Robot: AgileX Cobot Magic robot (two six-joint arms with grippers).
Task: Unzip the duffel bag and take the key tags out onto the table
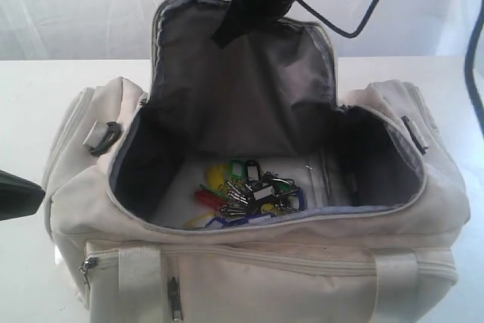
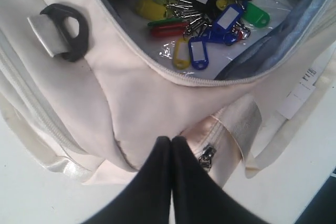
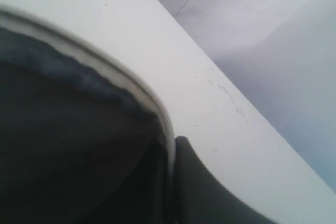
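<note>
The cream-white duffel bag (image 1: 302, 262) (image 2: 131, 87) lies unzipped on the white table (image 1: 23, 111) (image 2: 294, 182) (image 3: 157, 35). Its grey-lined top flap (image 1: 234, 88) (image 3: 63, 129) stands upright. My right gripper (image 1: 243, 5) (image 3: 171, 150) is shut on the flap's rim from above. The key tags (image 1: 246, 191) (image 2: 205, 14), green, blue, yellow and red on metal rings, lie on the bag's floor. My left gripper (image 1: 30, 194) (image 2: 171, 140) is shut with nothing in it, just outside the bag's left end and apart from the tags.
A black strap ring (image 1: 106, 138) (image 2: 68, 30) sits on the bag's left end. Metal zipper pulls (image 1: 89, 264) (image 2: 206, 156) hang on the front pocket. A white paper label (image 2: 302, 90) dangles from the bag. Cables (image 1: 363, 13) hang above the flap.
</note>
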